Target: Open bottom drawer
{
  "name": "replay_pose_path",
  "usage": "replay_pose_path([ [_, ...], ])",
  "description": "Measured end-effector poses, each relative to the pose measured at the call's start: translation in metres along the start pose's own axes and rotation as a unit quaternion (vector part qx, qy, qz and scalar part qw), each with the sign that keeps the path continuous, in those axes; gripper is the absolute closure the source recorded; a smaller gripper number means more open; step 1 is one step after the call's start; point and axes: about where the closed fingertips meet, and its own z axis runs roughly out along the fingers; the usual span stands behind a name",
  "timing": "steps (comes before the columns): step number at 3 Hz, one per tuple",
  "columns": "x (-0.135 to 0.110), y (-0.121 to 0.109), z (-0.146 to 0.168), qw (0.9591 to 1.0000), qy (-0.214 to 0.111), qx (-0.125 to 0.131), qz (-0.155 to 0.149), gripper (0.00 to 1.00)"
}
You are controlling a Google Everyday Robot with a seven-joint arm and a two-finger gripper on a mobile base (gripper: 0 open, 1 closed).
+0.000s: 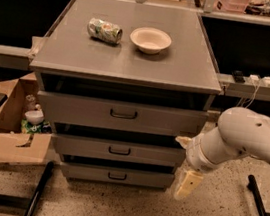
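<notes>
Bottom drawer (139, 178) is the lowest of three grey fronts in the metal cabinet (131, 66) ahead of me, just above the speckled floor (124, 212). Its small dark bar handle (116, 176) sits at the middle of the flat panel. Directly above it is the middle drawer (148, 155), and above that the top drawer (163, 120), the tallest and widest of the three, each with its own dark handle.

My gripper (187, 181) hangs low at the right side of the cabinet, beside the right ends of the middle and bottom fronts and a little nearer than they are. It is well to the right of the bottom handle and not touching it. I see nothing held in it, and it is fully open. My white arm (249, 139) reaches in from the right edge of the scene and bends down toward it.

On the cabinet's flat top, toward the far side, a crushed can (104, 30) lies on its side, with a pale bowl (150, 40) just to its right; the two are close but apart. Left of the cabinet an open cardboard box (10, 144) stands on the floor with a few small items inside that I cannot make out.
</notes>
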Motion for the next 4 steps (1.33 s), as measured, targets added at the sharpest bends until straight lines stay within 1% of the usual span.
replay_pose_path([
  [1, -0.003, 0.005, 0.063, 0.9994, 0.006, -0.035, -0.001, 0.0],
  [2, -0.009, 0.01, 0.096, 0.999, 0.004, -0.045, 0.004, 0.0],
  [3, -0.003, 0.031, 0.155, 0.9984, -0.027, -0.046, 0.019, 0.0],
  [4, 0.02, 0.047, 0.208, 0.9967, -0.058, -0.045, 0.034, 0.0],
])
